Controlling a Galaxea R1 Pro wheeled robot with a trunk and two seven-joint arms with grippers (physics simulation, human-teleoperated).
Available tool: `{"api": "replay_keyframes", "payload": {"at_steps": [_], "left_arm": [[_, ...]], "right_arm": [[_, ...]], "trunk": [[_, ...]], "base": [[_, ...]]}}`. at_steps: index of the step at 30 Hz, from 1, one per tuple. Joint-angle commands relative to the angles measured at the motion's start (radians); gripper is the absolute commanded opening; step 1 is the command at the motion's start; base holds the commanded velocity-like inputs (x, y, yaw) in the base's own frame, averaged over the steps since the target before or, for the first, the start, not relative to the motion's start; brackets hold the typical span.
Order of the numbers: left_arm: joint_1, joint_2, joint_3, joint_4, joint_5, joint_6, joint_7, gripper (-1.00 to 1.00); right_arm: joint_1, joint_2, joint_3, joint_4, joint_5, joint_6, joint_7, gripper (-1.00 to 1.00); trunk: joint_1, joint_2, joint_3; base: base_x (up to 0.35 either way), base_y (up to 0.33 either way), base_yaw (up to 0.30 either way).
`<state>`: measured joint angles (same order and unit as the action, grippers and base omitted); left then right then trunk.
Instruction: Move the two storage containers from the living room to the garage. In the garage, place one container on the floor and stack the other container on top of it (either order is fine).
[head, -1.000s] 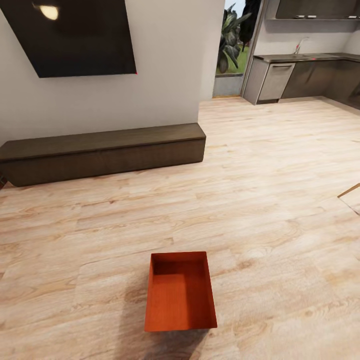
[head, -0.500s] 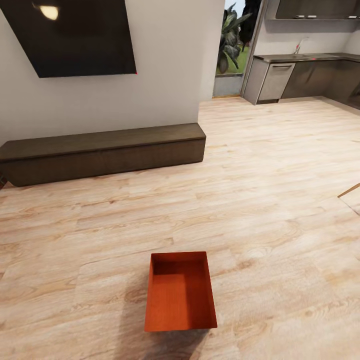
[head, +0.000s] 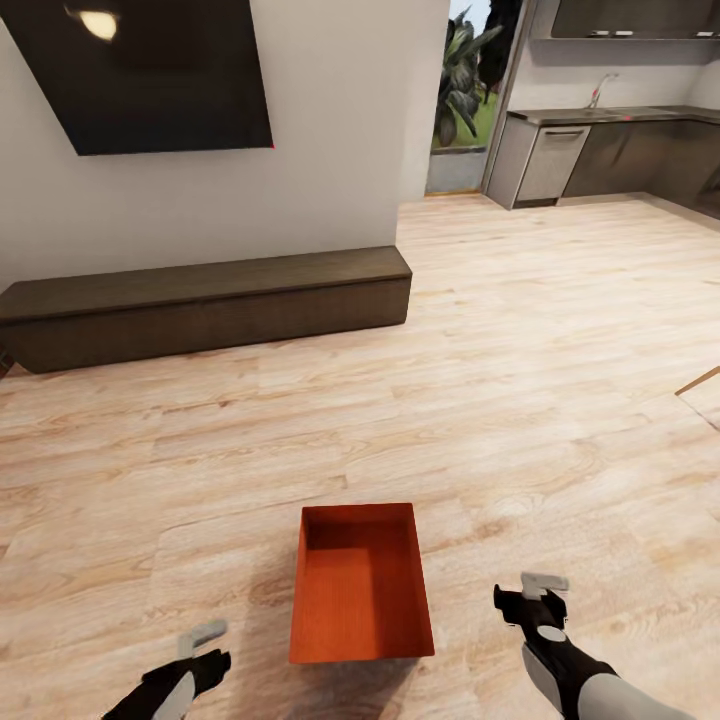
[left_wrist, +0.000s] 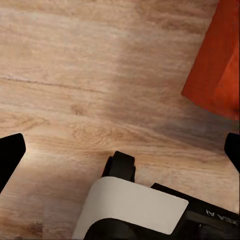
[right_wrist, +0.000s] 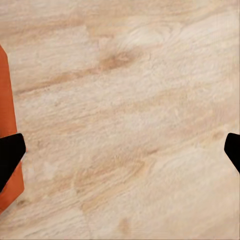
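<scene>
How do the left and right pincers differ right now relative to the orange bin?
In the head view, the left pincer sits beside the storage container's near left corner, while the right pincer sits farther forward, beside the container's right wall. The left stands closer to the bin's wall than the right. Both are open, empty, apart from the bin and over the wood-plank floor.

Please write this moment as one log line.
room: living room | storage container: on wood floor, empty | left pincer: open, beside container | right pincer: open, beside container

Bare plank floor all round container; low cabinet far off by wall.
</scene>
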<state>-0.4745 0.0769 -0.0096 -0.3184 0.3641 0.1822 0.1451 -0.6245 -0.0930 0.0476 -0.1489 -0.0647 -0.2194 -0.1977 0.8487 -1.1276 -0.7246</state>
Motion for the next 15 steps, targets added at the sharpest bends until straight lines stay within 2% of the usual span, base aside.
{"api": "replay_keyframes", "payload": {"at_steps": [1,3,4,5,6,7,8,9,11,15], "left_arm": [[-0.021,-0.027,-0.003,-0.002,0.002,0.006,0.01,1.0],[-0.058,-0.086,-0.007,-0.003,-0.03,0.005,0.032,1.0],[-0.074,-0.114,-0.009,-0.007,-0.066,0.005,0.047,1.0],[-0.082,-0.128,-0.009,-0.01,-0.088,0.005,0.054,1.0],[-0.097,-0.152,-0.01,-0.014,-0.139,0.005,0.068,1.0],[-0.103,-0.163,-0.01,-0.015,-0.166,0.005,0.074,1.0],[-0.113,-0.183,-0.01,-0.019,-0.216,0.001,0.085,1.0],[-0.123,-0.207,-0.009,-0.035,-0.286,-0.007,0.098,1.0],[-0.127,-0.214,-0.006,-0.047,-0.307,-0.012,0.102,1.0],[-0.13,-0.222,-0.002,-0.08,-0.314,-0.021,0.106,1.0]], "right_arm": [[-0.01,0.012,0.006,0.002,-0.005,-0.002,-0.003,1.0],[-0.02,0.055,0.008,0.003,-0.003,-0.004,-0.004,1.0],[-0.022,0.078,0.009,0.003,-0.002,-0.007,-0.004,1.0],[-0.023,0.089,0.01,0.003,-0.001,-0.008,-0.004,1.0],[-0.024,0.109,0.011,0.003,0.0,-0.009,-0.004,1.0],[-0.024,0.119,0.012,0.003,0.002,-0.009,-0.004,1.0],[-0.025,0.138,0.013,0.003,0.01,-0.009,-0.004,1.0],[-0.026,0.169,0.014,0.002,0.048,-0.01,-0.003,1.0],[-0.026,0.181,0.014,0.002,0.081,-0.011,-0.003,1.0],[-0.026,0.193,0.011,0.004,0.127,-0.012,0.004,1.0]], "trunk": [[0.0,0.0,-0.001],[0.0,0.0,-0.001],[0.0,0.0,-0.001],[0.0,0.0,-0.001],[0.0,0.0,-0.001],[0.0,0.0,-0.001],[0.0,0.0,-0.001],[0.0,0.0,-0.001],[0.0,0.0,-0.001],[0.0,0.0,-0.001]], "base": [[0.0,0.0,0.0],[0.0,0.0,0.0],[0.0,0.0,0.0],[0.0,0.0,0.0],[0.0,0.0,0.0],[0.0,0.0,0.0],[0.0,0.0,0.0],[0.0,0.0,0.0],[0.0,0.0,0.0],[0.0,0.0,0.0]]}}
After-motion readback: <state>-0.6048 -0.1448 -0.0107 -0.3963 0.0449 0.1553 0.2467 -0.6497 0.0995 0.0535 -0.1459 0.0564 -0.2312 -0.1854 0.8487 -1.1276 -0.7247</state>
